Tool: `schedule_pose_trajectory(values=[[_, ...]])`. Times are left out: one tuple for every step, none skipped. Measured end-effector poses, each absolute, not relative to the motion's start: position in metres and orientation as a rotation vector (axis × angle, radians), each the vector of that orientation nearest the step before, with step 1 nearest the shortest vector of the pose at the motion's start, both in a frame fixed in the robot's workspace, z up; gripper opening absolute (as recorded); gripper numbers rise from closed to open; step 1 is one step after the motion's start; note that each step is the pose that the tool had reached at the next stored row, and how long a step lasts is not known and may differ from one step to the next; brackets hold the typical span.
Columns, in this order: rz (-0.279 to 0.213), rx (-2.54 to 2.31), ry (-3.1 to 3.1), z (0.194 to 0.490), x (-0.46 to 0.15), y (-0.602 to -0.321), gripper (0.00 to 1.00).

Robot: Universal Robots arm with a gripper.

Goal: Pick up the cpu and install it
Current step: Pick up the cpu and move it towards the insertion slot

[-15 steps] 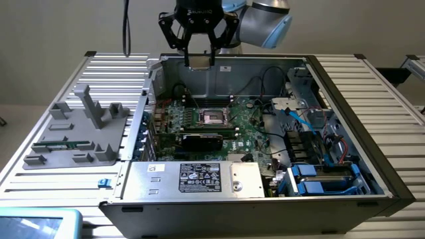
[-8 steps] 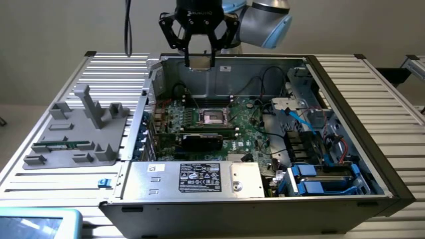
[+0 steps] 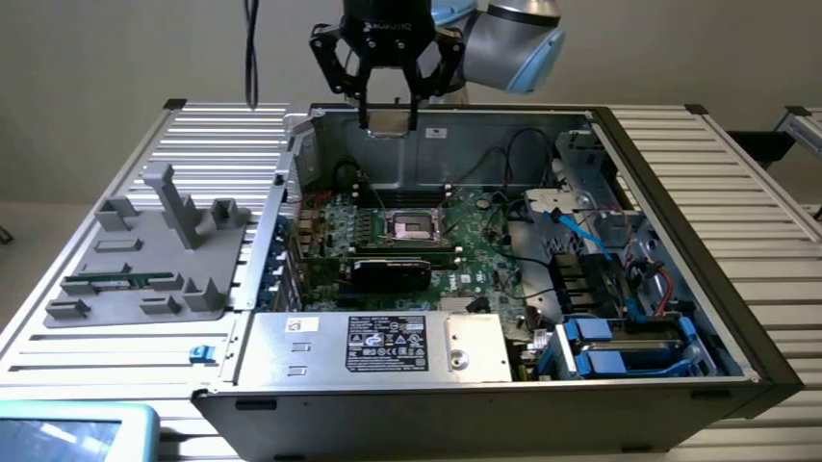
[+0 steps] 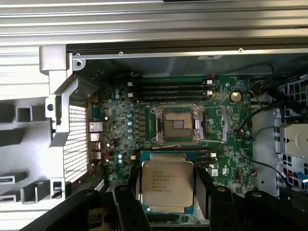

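One cpu point(image 4: 167, 185) is clamped by its edges between the widely spread fingers of the one gripper point(image 3: 389, 117), held in the air above the one open computer case point(image 3: 668, 192) on the table point(image 3: 771, 269), well apart from the single socket point(image 4: 175, 123) on the motherboard below.
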State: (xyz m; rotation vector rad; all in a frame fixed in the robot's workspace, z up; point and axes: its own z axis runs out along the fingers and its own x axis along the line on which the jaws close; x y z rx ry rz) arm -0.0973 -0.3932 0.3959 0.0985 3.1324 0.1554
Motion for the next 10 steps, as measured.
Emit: schedule_pose_trajectory(values=[[0.156,0.113,3.131,0.3958,-0.0972,-0.3932,0.54],[0.156,0.127,3.130,0.3958,-0.0971,-0.3932,0.54],[0.156,0.142,3.129,0.3957,-0.0971,-0.3932,0.54],[0.156,0.158,3.128,0.3956,-0.0971,-0.3931,0.54],[0.156,0.176,3.127,0.3956,-0.0971,-0.3931,0.54],[0.156,0.194,3.125,0.3955,-0.0971,-0.3931,0.54],[0.156,0.212,3.123,0.3954,-0.0971,-0.3931,0.54],[0.155,0.233,3.121,0.3954,-0.0971,-0.3931,0.54],[0.155,0.252,3.119,0.3954,-0.0971,-0.3931,0.54],[0.155,0.271,3.117,0.3954,-0.0971,-0.3931,0.54]])
